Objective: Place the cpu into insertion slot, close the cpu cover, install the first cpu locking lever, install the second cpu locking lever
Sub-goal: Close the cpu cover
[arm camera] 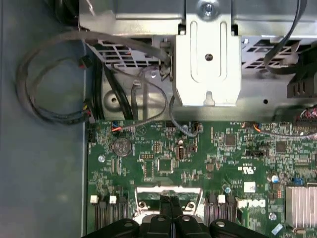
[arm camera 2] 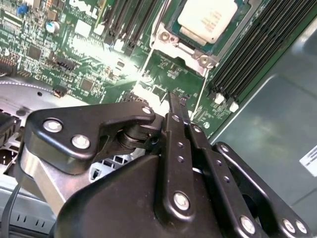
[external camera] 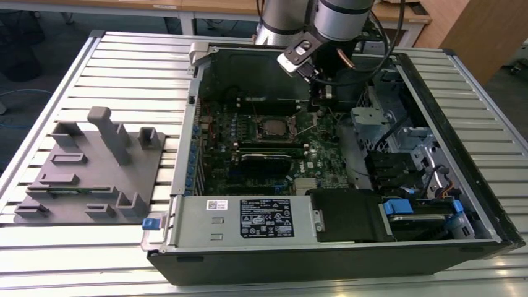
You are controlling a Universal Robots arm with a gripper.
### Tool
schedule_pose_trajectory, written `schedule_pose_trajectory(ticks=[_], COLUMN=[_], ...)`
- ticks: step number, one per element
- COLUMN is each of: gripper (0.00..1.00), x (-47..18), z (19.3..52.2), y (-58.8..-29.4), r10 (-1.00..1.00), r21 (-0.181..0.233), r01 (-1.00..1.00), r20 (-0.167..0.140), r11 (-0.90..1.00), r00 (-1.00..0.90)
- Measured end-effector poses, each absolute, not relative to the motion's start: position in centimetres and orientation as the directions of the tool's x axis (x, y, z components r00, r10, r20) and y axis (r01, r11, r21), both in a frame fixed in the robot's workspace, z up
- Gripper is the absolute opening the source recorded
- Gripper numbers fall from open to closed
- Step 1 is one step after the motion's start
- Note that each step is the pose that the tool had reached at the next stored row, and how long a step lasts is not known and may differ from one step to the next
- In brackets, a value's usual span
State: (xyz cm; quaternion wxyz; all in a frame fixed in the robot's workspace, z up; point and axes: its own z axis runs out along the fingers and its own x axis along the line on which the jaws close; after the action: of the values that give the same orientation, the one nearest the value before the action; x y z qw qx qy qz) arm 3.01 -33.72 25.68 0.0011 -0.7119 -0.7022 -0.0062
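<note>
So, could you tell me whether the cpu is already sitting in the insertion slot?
Yes, in the second wrist view the cpu lies flat inside the insertion slot, with the gripper clear of it.

Printed matter is appearing on three items. In the exterior view, a large black-and-white rating label [external camera: 266,218] is sitting on the grey power supply housing [external camera: 198,229]; its lines are not legible; a small white barcode sticker [external camera: 216,205] is lying just beside it on the same housing. In the first wrist view, a white printed logo [arm camera: 251,204] is showing on the green motherboard [arm camera: 223,163]; a small white square sticker [arm camera: 249,187] is sitting near that logo; fine white component markings are running across the board, none legible. In the second wrist view, the corner of a white label [arm camera 2: 310,159] is showing on the grey case wall [arm camera 2: 267,114]; its print is not legible.
</note>
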Motion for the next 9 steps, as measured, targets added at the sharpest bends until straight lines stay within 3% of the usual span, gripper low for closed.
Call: schedule_pose_trajectory(ticks=[9], gripper=[0.11], x=[4.7], z=[25.7], y=[-33.7], r10=[1.000], r21=[0.007], r01=[1.000], r20=[0.010], r11=[-0.014], r00=[0.014])
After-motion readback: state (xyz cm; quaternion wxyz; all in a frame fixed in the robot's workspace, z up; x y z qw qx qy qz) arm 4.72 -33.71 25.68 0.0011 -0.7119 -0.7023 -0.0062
